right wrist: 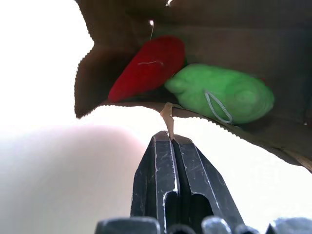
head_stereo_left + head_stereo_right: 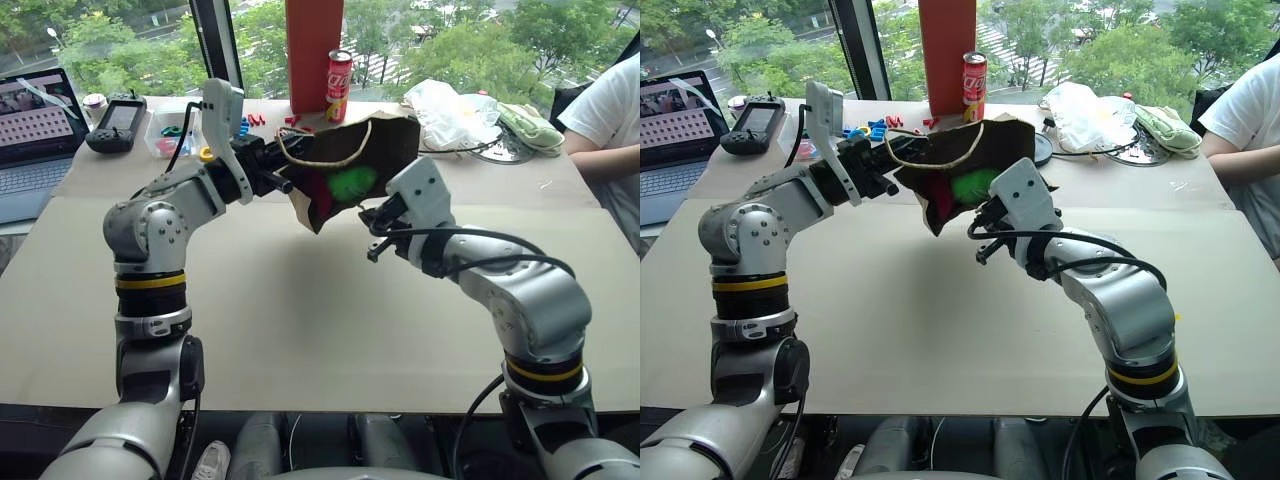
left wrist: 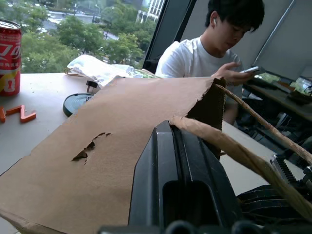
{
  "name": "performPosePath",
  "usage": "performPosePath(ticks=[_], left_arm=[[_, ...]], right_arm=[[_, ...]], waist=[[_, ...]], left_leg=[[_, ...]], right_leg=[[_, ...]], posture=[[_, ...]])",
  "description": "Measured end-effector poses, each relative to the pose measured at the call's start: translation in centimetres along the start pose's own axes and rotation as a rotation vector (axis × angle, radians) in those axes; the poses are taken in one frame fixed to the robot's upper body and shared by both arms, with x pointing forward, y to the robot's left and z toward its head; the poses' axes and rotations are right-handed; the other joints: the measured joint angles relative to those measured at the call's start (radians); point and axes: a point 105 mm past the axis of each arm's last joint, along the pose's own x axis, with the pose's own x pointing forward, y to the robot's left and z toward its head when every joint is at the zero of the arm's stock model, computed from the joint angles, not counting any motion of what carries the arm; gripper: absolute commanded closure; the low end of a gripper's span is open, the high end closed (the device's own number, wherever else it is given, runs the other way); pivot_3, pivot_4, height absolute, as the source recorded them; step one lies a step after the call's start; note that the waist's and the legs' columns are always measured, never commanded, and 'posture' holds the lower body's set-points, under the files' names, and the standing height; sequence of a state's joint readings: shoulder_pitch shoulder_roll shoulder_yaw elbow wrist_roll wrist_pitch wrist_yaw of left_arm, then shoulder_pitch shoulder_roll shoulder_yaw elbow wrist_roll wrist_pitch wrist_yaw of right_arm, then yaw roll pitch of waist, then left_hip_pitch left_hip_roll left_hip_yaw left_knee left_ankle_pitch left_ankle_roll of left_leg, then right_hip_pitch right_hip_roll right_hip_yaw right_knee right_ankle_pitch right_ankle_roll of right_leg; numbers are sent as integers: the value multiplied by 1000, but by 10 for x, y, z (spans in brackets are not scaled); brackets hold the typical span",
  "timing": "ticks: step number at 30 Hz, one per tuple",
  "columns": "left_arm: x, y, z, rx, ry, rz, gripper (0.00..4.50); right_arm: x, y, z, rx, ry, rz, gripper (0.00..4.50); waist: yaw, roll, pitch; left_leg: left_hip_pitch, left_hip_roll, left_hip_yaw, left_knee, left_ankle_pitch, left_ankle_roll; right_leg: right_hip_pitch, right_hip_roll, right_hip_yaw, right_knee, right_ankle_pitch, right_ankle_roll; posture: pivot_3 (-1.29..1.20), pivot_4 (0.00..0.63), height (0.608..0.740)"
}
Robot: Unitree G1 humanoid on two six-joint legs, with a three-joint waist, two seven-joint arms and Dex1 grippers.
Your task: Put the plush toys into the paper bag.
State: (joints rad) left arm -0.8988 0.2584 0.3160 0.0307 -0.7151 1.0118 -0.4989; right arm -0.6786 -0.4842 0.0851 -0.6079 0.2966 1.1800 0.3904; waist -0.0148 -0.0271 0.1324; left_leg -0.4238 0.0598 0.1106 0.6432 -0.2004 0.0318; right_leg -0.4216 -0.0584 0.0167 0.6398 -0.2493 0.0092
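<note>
Paper bag [image 2: 345, 165]: brown kraft, lifted clear of the tabletop [image 2: 300, 300], tipped with its mouth facing the robot, held between both arms. Small tear visible in one side panel in the left wrist view.

Left gripper [image 2: 283, 183]: fingers [image 3: 180, 180] closed on the bag's paper rim at the bag's left edge.

Right gripper [image 1: 171, 139]: fingers closed on a paper-cord handle end at the lower rim of the bag mouth, as seen in the right wrist view.

Red chili plush [image 1: 146, 68]: inside the bag, lying against the left inner wall.

Lime-green plush [image 1: 224, 92]: inside the bag, just beside the red one, touching it; thin loop of cord on its surface.

Other items on the far tabletop: red soda can [image 2: 339, 86] upright beside a tall red column [image 2: 314, 50]; white plastic bag [image 2: 450, 110]; bright plastic letters [image 2: 865, 130]; black handheld device [image 2: 115, 125]; laptop [image 2: 35, 140] at the left edge.

Person in a white shirt [image 3: 195, 56] seated at the right, holding a phone.
</note>
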Motion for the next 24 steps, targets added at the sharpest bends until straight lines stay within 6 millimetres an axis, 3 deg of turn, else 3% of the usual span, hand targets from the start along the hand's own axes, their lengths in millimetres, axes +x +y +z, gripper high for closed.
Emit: performPosePath(ticks=[2,7,12,17,24], left_arm=[[1,3,-6,-90,-2,34,4500],[-4,20,-27,-261,11,165,4500],[-12,36,-29,-300,13,263,4500],[-17,42,-32,-311,40,295,4500],[-14,37,-45,-345,113,270,4500]], right_arm=[[0,-8,7,-32,-20,-29,4456],[5,-17,-2,-67,17,-68,4456],[3,-18,1,-124,13,-49,4456],[-1,-9,4,-162,-8,20,4456],[-2,7,5,-147,-32,111,4456]], waist=[[0,0,0],[0,0,0],[2,0,0],[3,0,0],[3,0,0]], left_leg=[[0,0,0,0,0,0],[0,-1,0,0,0,0],[0,-1,0,0,0,0],[0,-1,0,0,0,0],[0,-1,0,0,0,-1]], right_leg=[[0,0,0,0,0,0],[0,-1,1,0,0,0],[0,-1,0,0,0,0],[0,-1,0,0,0,0],[0,-1,0,0,0,0]], posture=[[0,150,739],[0,150,739],[0,150,739],[0,150,739],[0,150,739]])
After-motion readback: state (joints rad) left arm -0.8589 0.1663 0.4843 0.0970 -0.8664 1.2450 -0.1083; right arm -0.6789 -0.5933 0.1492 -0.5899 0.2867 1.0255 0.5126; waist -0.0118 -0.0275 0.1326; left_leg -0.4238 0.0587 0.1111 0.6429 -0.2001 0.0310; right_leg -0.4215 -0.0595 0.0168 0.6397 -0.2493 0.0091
